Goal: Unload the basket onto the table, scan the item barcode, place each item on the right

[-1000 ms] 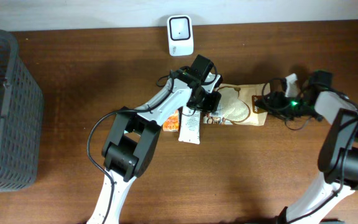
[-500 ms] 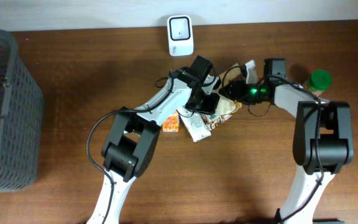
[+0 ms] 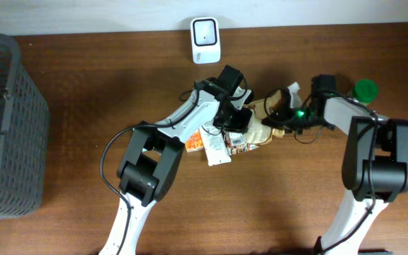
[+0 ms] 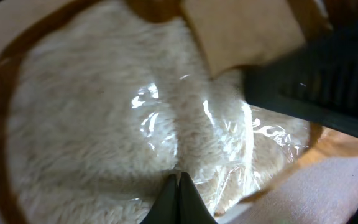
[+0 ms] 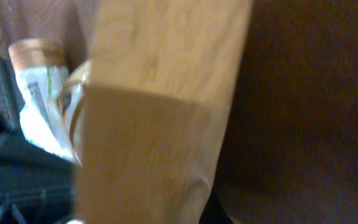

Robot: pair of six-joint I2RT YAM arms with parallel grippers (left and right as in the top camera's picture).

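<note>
Rice bag (image 3: 259, 129): it is lying crumpled on the bench (image 3: 296, 205) near the middle, between the two arms, and its right end is curling upward.
Left jaws: they are pressing together tip to tip against the clear window of the bag. They seem to be pinching the film, though the close wrist view is not making this certain.
Right jaws: they are gripping the brown right end of the bag, which is filling the right wrist view.
Scanner (image 3: 205, 39): it is standing at the far edge, apart from the bag.
White packet (image 3: 217, 146): it is lying just beside the bag on its left, touching an orange packet (image 3: 195, 140).
Basket (image 3: 6, 127): it is sitting at the left edge.
</note>
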